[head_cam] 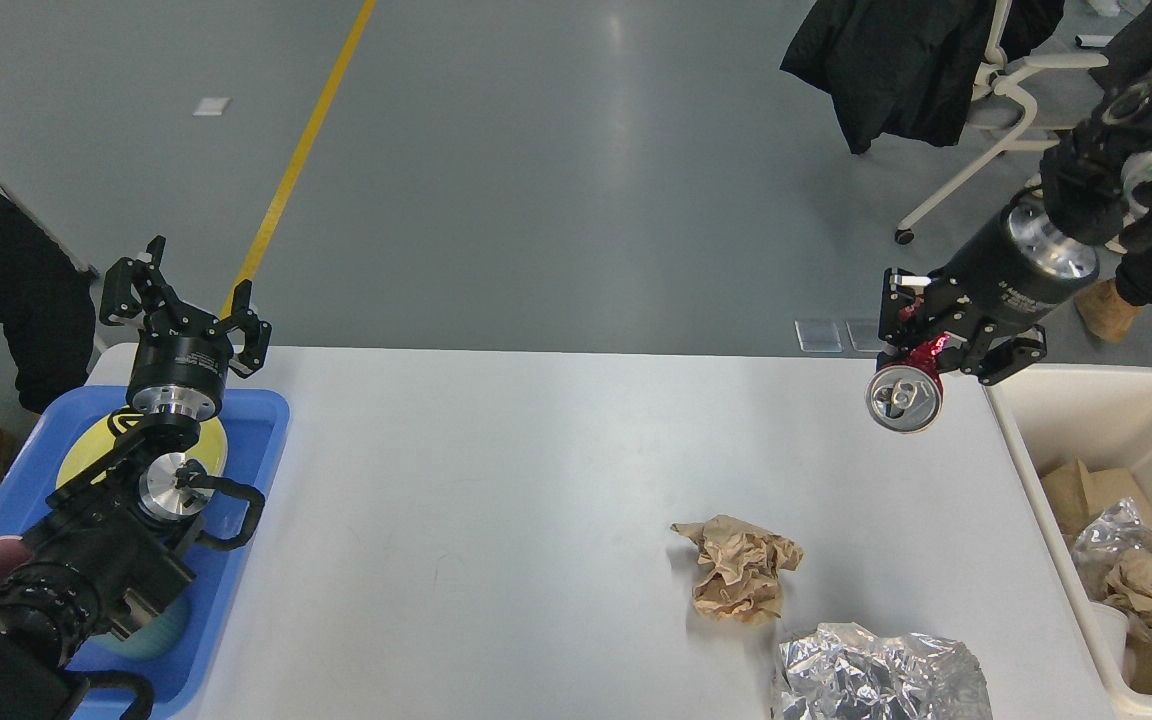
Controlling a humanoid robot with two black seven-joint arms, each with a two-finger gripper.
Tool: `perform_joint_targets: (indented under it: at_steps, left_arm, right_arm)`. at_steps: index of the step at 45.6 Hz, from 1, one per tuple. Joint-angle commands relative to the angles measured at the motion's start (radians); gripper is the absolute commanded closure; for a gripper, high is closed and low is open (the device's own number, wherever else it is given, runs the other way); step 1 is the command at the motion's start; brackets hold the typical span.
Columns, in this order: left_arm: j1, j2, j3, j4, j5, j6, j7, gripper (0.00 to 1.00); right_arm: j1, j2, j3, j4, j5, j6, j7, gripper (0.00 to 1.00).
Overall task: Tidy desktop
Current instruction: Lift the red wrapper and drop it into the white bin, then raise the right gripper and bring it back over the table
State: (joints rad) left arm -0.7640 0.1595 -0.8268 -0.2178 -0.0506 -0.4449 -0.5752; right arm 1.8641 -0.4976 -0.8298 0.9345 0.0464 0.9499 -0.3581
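Note:
The white desktop (496, 500) fills the lower view. A crumpled brown paper ball (738, 567) lies right of its middle, and crumpled silver foil (876, 675) lies at the front edge. My right gripper (926, 345) is raised above the desktop's far right corner, shut on a red drink can (906, 392) whose silver top faces me. My left gripper (184, 300) stands open and empty above the far end of the blue tray (256, 450).
A cream bin (1036, 440) at the desktop's right edge holds cardboard, plastic and crumpled paper. The blue tray at the left holds a yellow plate (86, 455) and bowls. People and a chair (1016, 110) stand on the grey floor beyond.

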Motion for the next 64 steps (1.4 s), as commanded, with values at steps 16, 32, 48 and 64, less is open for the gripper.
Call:
perform_joint_targets:
  at_steps: [16, 32, 48, 64]
  left_arm:
    - [0.000, 0.000, 0.000, 0.000, 0.000, 0.000, 0.000, 0.04]
    - [0.000, 0.000, 0.000, 0.000, 0.000, 0.000, 0.000, 0.04]
    - [0.000, 0.000, 0.000, 0.000, 0.000, 0.000, 0.000, 0.04]
    - [0.000, 0.000, 0.000, 0.000, 0.000, 0.000, 0.000, 0.04]
  right_arm:
    - [0.118, -0.018, -0.100, -0.008, -0.039, 0.010, 0.001, 1.00]
    - [-0.054, -0.203, -0.307, -0.203, -0.316, 0.010, 0.002, 1.00]
    - [-0.537, -0.188, -0.299, -0.250, -0.369, -0.544, 0.007, 1.00]
    - [-0.869, 0.008, -0.279, -0.332, -0.366, -0.737, 0.008, 1.00]
